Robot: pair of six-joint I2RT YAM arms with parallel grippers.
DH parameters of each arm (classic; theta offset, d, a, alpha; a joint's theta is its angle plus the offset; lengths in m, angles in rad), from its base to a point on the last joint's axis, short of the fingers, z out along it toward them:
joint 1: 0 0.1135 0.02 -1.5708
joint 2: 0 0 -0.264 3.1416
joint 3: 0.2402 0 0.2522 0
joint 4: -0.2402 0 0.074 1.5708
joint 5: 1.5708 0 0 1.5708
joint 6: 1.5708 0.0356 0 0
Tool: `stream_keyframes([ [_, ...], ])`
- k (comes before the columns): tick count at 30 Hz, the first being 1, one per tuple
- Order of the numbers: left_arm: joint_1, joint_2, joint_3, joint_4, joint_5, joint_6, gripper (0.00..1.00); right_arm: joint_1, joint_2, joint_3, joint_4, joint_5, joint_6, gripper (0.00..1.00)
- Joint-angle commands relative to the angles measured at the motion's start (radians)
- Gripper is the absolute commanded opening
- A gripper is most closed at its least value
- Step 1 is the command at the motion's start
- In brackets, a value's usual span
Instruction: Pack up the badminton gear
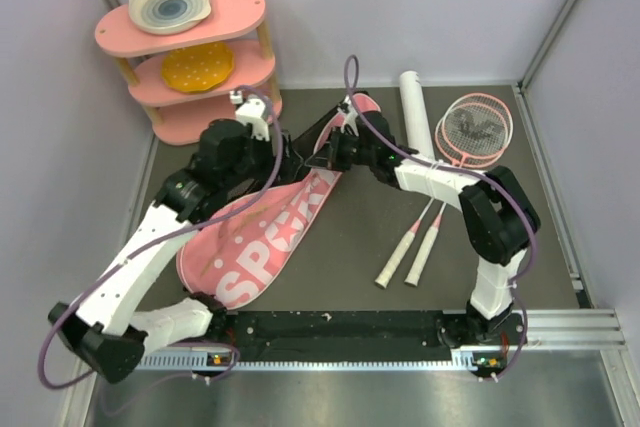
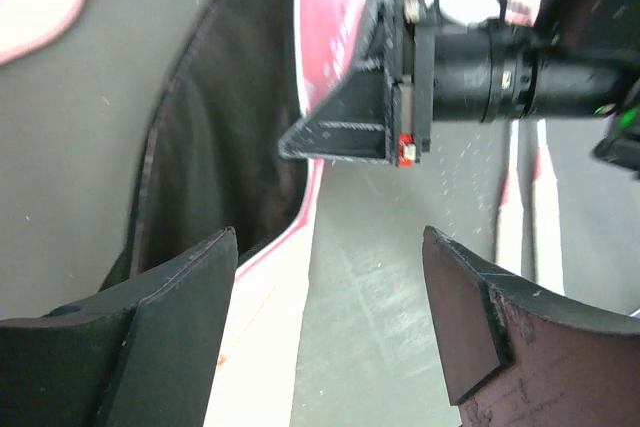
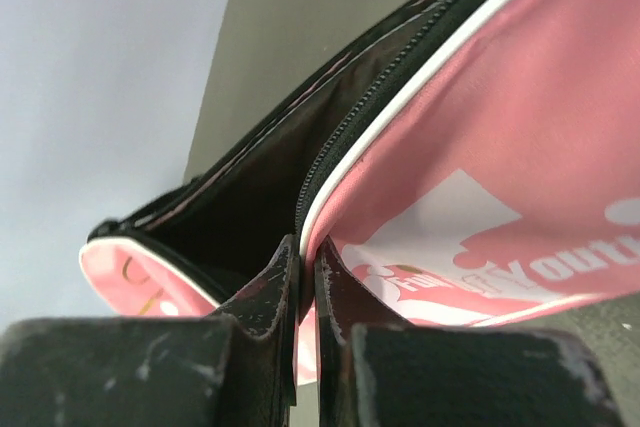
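Pressed together, my right claw (image 3: 307,247) pinches the bag (image 1: 250,257) at its open rim, upper centre; left claw (image 2: 330,317) spread alongside. Rackets (image 1: 422,247) lie rightward, parallel, nearer my right claw.

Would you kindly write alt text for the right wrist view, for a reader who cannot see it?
The right gripper pinches the white-piped edge of the pink racket bag, whose mouth gapes open on a dark lining. Grey table and pale wall lie behind.
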Motion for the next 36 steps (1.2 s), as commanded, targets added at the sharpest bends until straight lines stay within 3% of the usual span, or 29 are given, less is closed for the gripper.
stream_keyframes([
  [1, 0.069, -0.053, 0.038, 0.025, 0.104, -0.042, 0.79, -0.062, -0.118, -0.144, 0.395, -0.307, -0.068, 0.0],
  [5, 0.134, 0.014, 0.034, 0.023, 0.272, -0.045, 0.8, -0.099, -0.131, -0.2, 0.518, -0.445, -0.053, 0.0],
  [9, 0.171, 0.058, -0.003, 0.055, 0.329, -0.051, 0.81, -0.125, -0.133, -0.243, 0.676, -0.548, 0.058, 0.0],
  [14, 0.174, 0.107, -0.009, 0.105, 0.361, -0.028, 0.8, -0.133, -0.153, -0.189, 0.605, -0.574, 0.044, 0.0],
  [21, 0.173, 0.148, -0.032, 0.095, 0.565, -0.03, 0.73, -0.17, -0.173, -0.12, 0.56, -0.501, 0.128, 0.0],
  [24, 0.174, 0.117, -0.075, 0.12, 0.652, -0.051, 0.61, -0.173, -0.148, -0.05, 0.508, -0.513, 0.118, 0.0],
  [27, 0.174, 0.024, -0.063, 0.086, 0.509, -0.05, 0.62, -0.176, -0.138, -0.019, 0.492, -0.551, 0.092, 0.0],
  [29, 0.174, -0.062, -0.063, 0.097, 0.267, -0.057, 0.7, -0.179, -0.144, -0.023, 0.503, -0.587, 0.075, 0.0],
  [30, 0.176, -0.083, -0.052, 0.089, 0.19, -0.074, 0.8, -0.182, -0.148, -0.028, 0.512, -0.599, 0.069, 0.0],
  [32, 0.176, -0.12, -0.035, 0.077, 0.043, -0.077, 0.83, -0.19, -0.153, -0.031, 0.535, -0.631, 0.073, 0.0],
  [36, 0.177, -0.123, -0.026, 0.08, 0.028, -0.073, 0.87, -0.19, -0.167, -0.046, 0.557, -0.65, 0.084, 0.0],
])
